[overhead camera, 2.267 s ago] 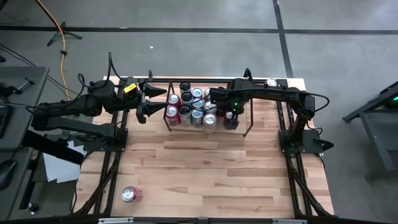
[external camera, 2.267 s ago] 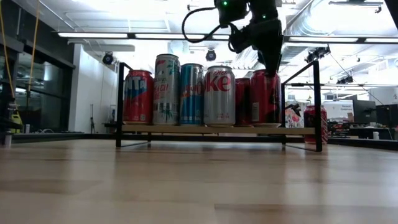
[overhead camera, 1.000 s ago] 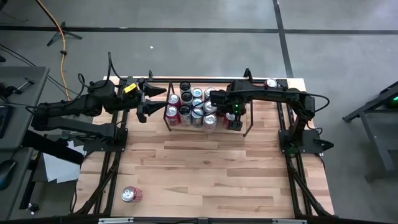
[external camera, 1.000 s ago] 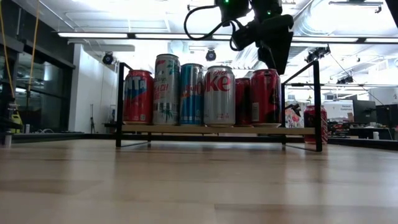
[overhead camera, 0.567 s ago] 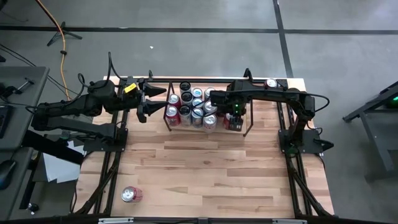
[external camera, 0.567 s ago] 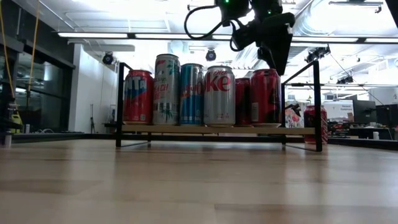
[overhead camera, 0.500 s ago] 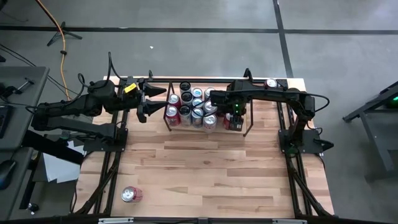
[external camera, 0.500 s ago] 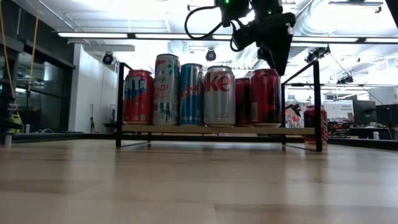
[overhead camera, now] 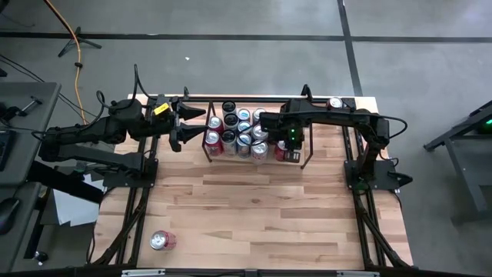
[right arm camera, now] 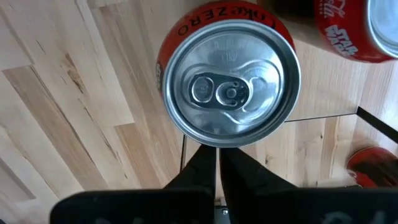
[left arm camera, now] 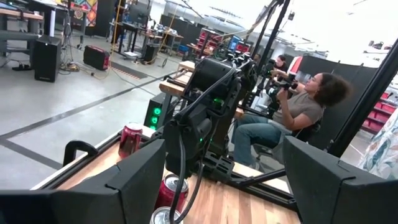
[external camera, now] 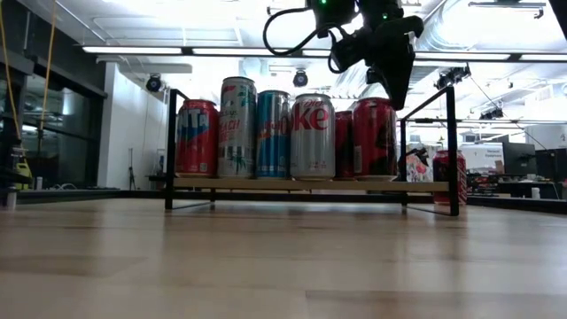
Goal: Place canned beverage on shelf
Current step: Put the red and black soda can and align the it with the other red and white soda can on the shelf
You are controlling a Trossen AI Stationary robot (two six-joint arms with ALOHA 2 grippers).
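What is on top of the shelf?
Cans stand crowded on the shelf, red, silver and blue. The right claw hangs shut above them. Back cans are partly hidden.

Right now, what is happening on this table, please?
A robot is stocking cans on a shelf. The right tool hangs shut just above a red can at the shelf's right end and holds nothing. That can stands upright beside the other cans. The left tool waits open by the shelf's left side. One can stands near the table's front, and another stands at the back right corner.
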